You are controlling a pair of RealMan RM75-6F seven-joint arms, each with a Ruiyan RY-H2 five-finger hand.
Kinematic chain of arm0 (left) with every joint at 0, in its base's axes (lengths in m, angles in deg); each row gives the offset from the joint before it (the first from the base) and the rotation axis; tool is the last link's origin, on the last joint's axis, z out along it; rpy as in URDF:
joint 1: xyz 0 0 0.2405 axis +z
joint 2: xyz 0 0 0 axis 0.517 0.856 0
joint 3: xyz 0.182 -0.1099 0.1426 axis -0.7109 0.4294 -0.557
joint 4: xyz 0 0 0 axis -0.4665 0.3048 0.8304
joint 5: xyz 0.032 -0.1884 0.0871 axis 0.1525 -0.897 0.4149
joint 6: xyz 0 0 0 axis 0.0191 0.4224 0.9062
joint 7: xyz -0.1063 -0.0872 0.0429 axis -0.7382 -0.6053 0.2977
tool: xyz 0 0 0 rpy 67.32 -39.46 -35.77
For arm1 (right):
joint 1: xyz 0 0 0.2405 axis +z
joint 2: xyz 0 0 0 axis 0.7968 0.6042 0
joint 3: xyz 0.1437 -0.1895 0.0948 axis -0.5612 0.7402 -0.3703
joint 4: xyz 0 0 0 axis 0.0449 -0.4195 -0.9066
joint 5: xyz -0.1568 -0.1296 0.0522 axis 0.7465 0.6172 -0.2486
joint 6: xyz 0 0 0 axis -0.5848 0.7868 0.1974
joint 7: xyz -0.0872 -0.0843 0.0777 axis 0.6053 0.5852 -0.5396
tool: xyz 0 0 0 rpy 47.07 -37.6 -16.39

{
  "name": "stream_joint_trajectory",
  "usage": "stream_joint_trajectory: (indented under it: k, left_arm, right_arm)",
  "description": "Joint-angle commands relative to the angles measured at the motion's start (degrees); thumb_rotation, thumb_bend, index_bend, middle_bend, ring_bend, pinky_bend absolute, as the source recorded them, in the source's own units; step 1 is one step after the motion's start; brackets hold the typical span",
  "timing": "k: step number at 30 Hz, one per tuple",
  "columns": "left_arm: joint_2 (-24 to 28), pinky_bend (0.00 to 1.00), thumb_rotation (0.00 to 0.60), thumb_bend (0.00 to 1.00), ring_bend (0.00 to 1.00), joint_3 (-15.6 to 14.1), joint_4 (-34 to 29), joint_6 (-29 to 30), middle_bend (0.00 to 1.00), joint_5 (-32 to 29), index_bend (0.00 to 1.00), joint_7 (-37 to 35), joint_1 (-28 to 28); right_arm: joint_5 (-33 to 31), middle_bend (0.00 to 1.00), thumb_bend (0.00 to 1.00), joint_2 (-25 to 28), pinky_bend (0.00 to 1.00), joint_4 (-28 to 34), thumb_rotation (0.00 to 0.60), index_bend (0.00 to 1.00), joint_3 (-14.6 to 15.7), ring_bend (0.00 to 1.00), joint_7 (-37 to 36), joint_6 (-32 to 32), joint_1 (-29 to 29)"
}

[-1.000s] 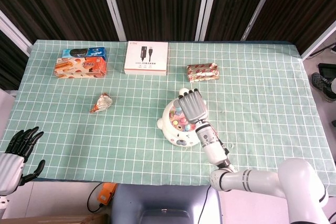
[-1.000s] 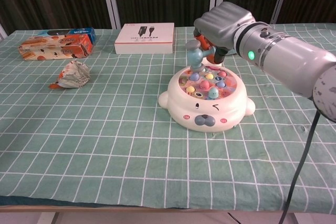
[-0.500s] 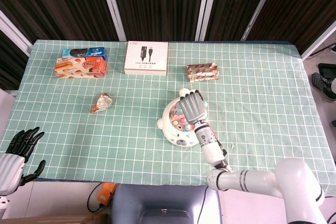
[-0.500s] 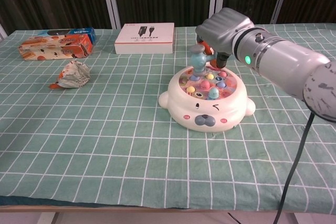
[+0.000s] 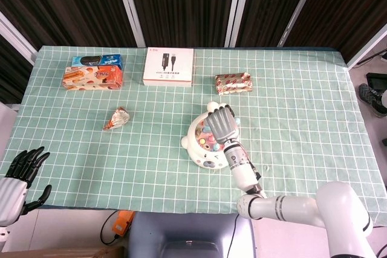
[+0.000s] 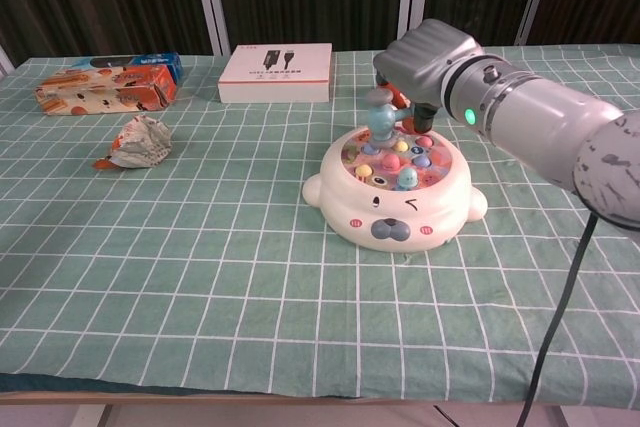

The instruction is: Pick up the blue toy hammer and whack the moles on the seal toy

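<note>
- Whacking is the step in hand: the right hand is clamped on the blue toy hammer, whose head sits just below and ahead of its fingers, over the far-left moles of the seal toy.
- Next, I judge, it calls for a short lift and a strike on another mole.
- Off the near table corner hangs the left hand, fingers apart, holding nothing.
- Under both lies a green checked cloth; dark curtains stand behind.

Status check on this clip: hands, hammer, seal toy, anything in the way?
Right hand grips the blue hammer, head low over the seal toy moles. Left hand open, off the table's near-left corner. Nothing in the way.
</note>
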Motion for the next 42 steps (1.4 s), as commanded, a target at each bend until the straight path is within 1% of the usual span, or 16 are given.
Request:
stream_joint_trajectory:
  k: [1,9,12,17,19,20,22,25,27,30,31,32,33,35,38,42]
  left_arm:
    - [0.0,0.02,0.6,0.42,0.0,-0.01,0.07,-0.03,0.0,0.01,0.0,-0.03,-0.01]
    - [-0.15,0.02,0.6,0.42,0.0,-0.05,0.0,-0.18,0.0,0.09,0.0,0.52,-0.04]
    - [-0.24,0.02,0.6,0.42,0.0,-0.07,-0.07,-0.25,0.0,0.14,0.0,0.92,-0.04]
    - [-0.41,0.02,0.6,0.42,0.0,-0.16,-0.32,-0.4,0.0,0.26,0.0,1.82,-0.02]
    - [-0.5,0.02,0.6,0.42,0.0,-0.21,-0.48,-0.36,0.0,0.42,0.0,2.33,0.01]
    - [-0.57,0.02,0.6,0.42,0.0,-0.26,-0.6,-0.31,0.0,0.59,0.0,2.69,0.04]
    - [-0.7,0.02,0.6,0.42,0.0,-0.33,-0.74,-0.31,0.0,0.74,0.0,3.19,0.07]
    - [-0.85,0.02,0.6,0.42,0.0,-0.43,-0.98,-0.46,0.0,0.98,0.0,3.87,0.02]
    - [-0.92,0.02,0.6,0.42,0.0,-0.47,-1.09,-0.56,0.0,1.09,0.0,4.13,-0.04]
    - [-0.93,0.02,0.6,0.42,0.0,-0.48,-1.13,-0.59,0.0,1.11,0.0,4.2,-0.05]
    - [-0.98,0.02,0.6,0.42,0.0,-0.51,-1.17,-0.68,0.0,1.18,0.0,4.34,-0.1]
    - [-1.02,0.02,0.6,0.42,0.0,-0.53,-1.23,-0.79,0.0,1.23,0.0,4.51,-0.14]
    - [-1.14,0.02,0.6,0.42,0.0,-0.53,-1.31,-0.99,0.0,1.26,0.0,4.85,-0.25]
    - [-1.29,0.02,0.6,0.42,0.0,-0.48,-1.47,-1.32,0.0,1.12,0.0,5.33,-0.36]
    - [-1.38,0.02,0.6,0.42,0.0,-0.48,-1.61,-1.6,0.0,1.1,0.0,5.78,-0.48]
    - [-1.4,0.02,0.6,0.42,0.0,-0.42,-1.65,-1.59,0.0,0.88,0.0,5.89,-0.44]
  right_arm:
    - [0.28,0.64,0.56,0.29,0.65,0.47,0.6,0.97,-0.25,0.58,-0.55,0.35,-0.09]
    - [2.23,0.64,0.56,4.11,0.65,4.47,0.6,0.97,-0.69,0.58,-3.41,2.22,-1.61]
    - [4.72,0.64,0.56,6.81,0.65,7.42,0.6,0.97,0.13,0.58,-5.03,3.4,-2.89]
    - [11.82,0.64,0.56,12.65,0.65,12.77,0.6,0.97,3.47,0.58,-9.65,6.67,-6.94]
    - [14.95,0.64,0.56,14.89,0.65,14.1,0.6,0.97,5.3,0.58,-13.05,8.09,-9.45]
    - [17.04,0.64,0.56,16.02,0.65,14.41,0.6,0.97,6.6,0.58,-16.47,9.43,-11.67]
    - [20.37,0.64,0.56,17.06,0.65,13.59,0.6,0.97,8.52,0.58,-21.51,10.61,-14.42]
    - [24.97,0.64,0.56,17.02,0.65,9.21,0.6,0.97,11.31,0.58,-29.77,12.11,-18.65]
    - [26.39,0.64,0.56,16.36,0.65,6.42,0.6,0.97,12.27,0.58,-33.83,12.32,-20.52]
    - [27.04,0.64,0.56,16.06,0.65,5.29,0.6,0.97,12.51,0.58,-35.25,12.35,-21.05]
    - [27.0,0.64,0.56,15.7,0.65,3.84,0.6,0.97,12.98,0.58,-36.99,12.07,-22.0]
    - [27.4,0.64,0.56,15.02,0.65,1.35,0.6,0.97,13.57,0.58,-39.41,11.74,-23.14]
    - [26.81,0.64,0.56,13.41,0.65,-4.09,0.6,0.97,14.53,0.58,-42.78,10.21,-24.95]
    - [28.04,0.64,0.56,10.02,0.65,-12.08,0.6,0.97,14.43,0.58,-47.62,8.62,-25.98]
    - [29.24,0.64,0.56,6.65,0.65,-19.13,0.6,0.97,13.74,0.58,-52.41,6.33,-26.59]
    - [30.31,0.64,0.56,3.46,0.66,-25.39,0.6,0.97,12.54,0.58,-56.37,4.22,-27.08]
